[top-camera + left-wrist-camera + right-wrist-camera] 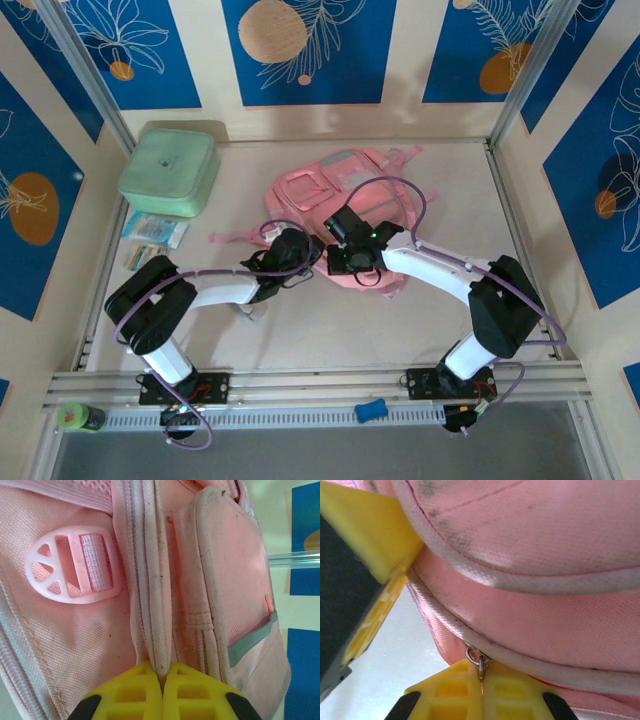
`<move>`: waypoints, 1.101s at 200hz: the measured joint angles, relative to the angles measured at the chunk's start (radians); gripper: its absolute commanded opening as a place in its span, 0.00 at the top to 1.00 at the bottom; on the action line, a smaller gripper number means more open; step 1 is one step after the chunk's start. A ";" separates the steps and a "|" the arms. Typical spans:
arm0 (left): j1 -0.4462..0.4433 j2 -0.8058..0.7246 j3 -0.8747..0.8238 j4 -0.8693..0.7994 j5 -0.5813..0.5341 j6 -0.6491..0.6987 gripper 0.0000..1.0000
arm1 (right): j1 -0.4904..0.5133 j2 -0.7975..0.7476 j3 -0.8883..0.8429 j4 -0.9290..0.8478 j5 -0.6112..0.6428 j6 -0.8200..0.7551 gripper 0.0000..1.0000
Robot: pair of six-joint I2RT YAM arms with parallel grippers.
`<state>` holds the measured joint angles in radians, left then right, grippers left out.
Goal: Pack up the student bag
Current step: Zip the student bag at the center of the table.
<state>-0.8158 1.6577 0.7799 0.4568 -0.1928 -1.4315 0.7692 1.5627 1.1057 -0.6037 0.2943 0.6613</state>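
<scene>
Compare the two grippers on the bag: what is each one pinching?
The left gripper pinches a pale piped seam of the bag; the right gripper pinches a small metal ring under another seam. The left sits at the bag's near-left side, the right further right. Both are shut, yellow-fingered, on the bag's near edge.

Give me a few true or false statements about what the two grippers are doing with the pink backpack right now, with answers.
1. The left gripper is shut on a pale piped edge of the soft pink fabric backpack. True.
2. The right gripper hangs open. False: it is shut on a small metal zipper ring.
3. The mint-green square box sits on the backpack. False: it stands apart, to the left.
4. A pink plastic strap buckle lies on the backpack. True.
</scene>
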 measured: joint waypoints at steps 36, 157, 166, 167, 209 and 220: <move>0.016 -0.004 0.002 -0.015 0.017 0.058 1.00 | 0.001 0.000 0.013 -0.057 0.041 -0.019 1.00; 0.304 -0.005 0.077 -0.150 0.369 0.349 0.88 | -0.001 0.055 0.107 -0.105 0.012 -0.092 1.00; 0.304 -0.005 0.076 -0.152 0.369 0.357 0.80 | 0.000 0.066 0.107 -0.105 0.011 -0.092 1.00; 0.304 -0.005 0.076 -0.152 0.369 0.356 0.79 | 0.000 0.067 0.107 -0.105 0.011 -0.092 1.00; 0.290 -0.124 -0.035 -0.134 0.337 0.314 0.60 | 0.001 0.071 0.106 -0.102 0.008 -0.093 1.00; 0.272 -0.164 -0.071 -0.122 0.310 0.285 0.55 | -0.001 0.070 0.103 -0.100 0.008 -0.093 1.00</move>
<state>-0.5434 1.4937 0.7086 0.3347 0.1169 -1.1461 0.7681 1.6325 1.2091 -0.7036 0.3019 0.5682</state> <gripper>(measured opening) 0.410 0.053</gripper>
